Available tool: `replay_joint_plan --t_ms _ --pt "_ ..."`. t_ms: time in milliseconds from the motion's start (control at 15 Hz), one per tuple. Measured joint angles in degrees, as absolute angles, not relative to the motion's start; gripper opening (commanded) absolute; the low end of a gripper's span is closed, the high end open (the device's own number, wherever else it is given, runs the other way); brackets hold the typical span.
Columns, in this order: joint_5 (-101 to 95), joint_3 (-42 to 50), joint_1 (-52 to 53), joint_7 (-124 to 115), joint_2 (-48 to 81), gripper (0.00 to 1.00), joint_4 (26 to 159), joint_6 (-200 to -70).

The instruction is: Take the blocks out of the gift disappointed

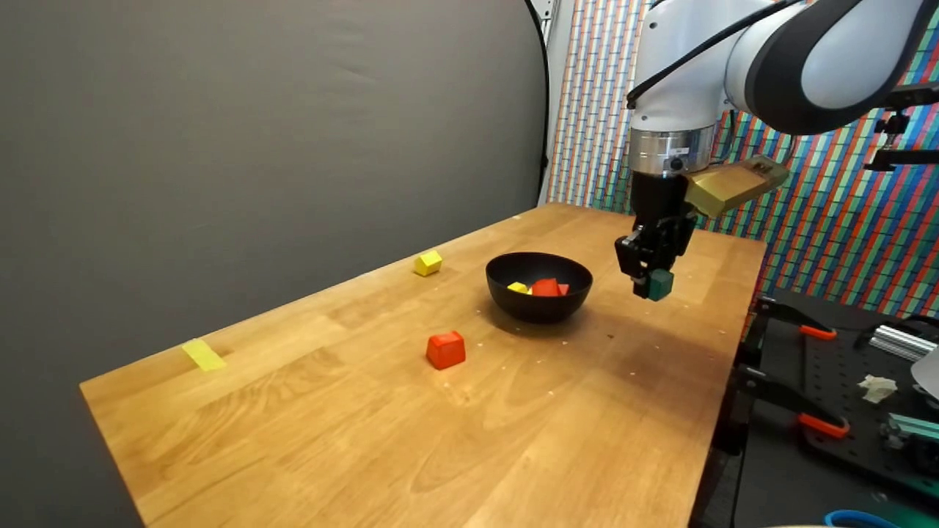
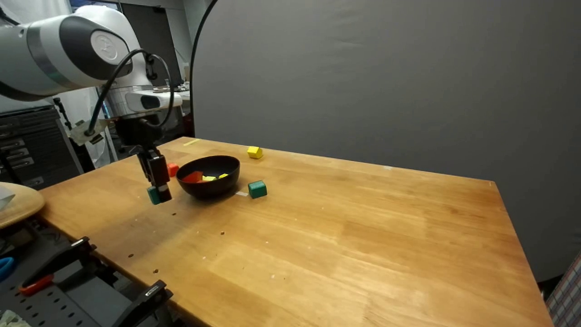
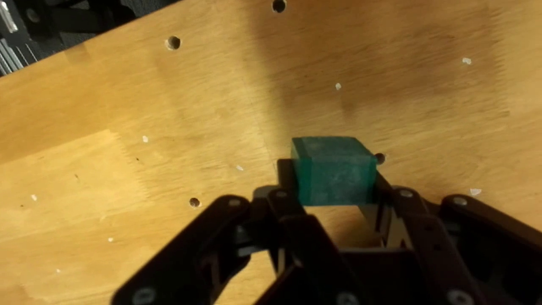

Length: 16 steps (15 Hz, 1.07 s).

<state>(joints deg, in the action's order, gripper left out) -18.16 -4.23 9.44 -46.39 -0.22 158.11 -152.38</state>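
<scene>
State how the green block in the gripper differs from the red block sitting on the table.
The green block is dark green; the red block is bright red. The green block is between the opening gripper fingers above the table; the red block rests on the table, not held. Both are outside the black bowl.

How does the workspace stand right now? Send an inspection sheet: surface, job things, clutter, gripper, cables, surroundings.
Surface: brown wooden tabletop with small holes and pale specks.
Job things: red and yellow blocks in an upright, round black bowl, count unclear; red-orange block, small yellow block and dark green block on the tabletop, apart from the bowl.
Clutter: flat yellow tape strip near the tabletop's edge.
Gripper: black two-finger gripper, opening around a second green block above the tabletop.
Cables: black cable looped beside the white robot arm.
Surroundings: plain grey backdrop behind the tabletop; black clamps with orange parts by its edge.
</scene>
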Motion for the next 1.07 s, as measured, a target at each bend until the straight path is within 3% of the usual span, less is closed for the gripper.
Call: replay_joint_plan --t_ms 67,400,1067 --pt "-18.85 -4.23 9.28 -47.09 -0.23 0.67 157.97 -152.53" --pt "-23.09 -4.31 9.04 -49.87 -1.05 1.00 157.43 -152.53" --pt "-32.80 -5.98 8.98 -54.36 -4.11 1.00 155.36 -152.93"
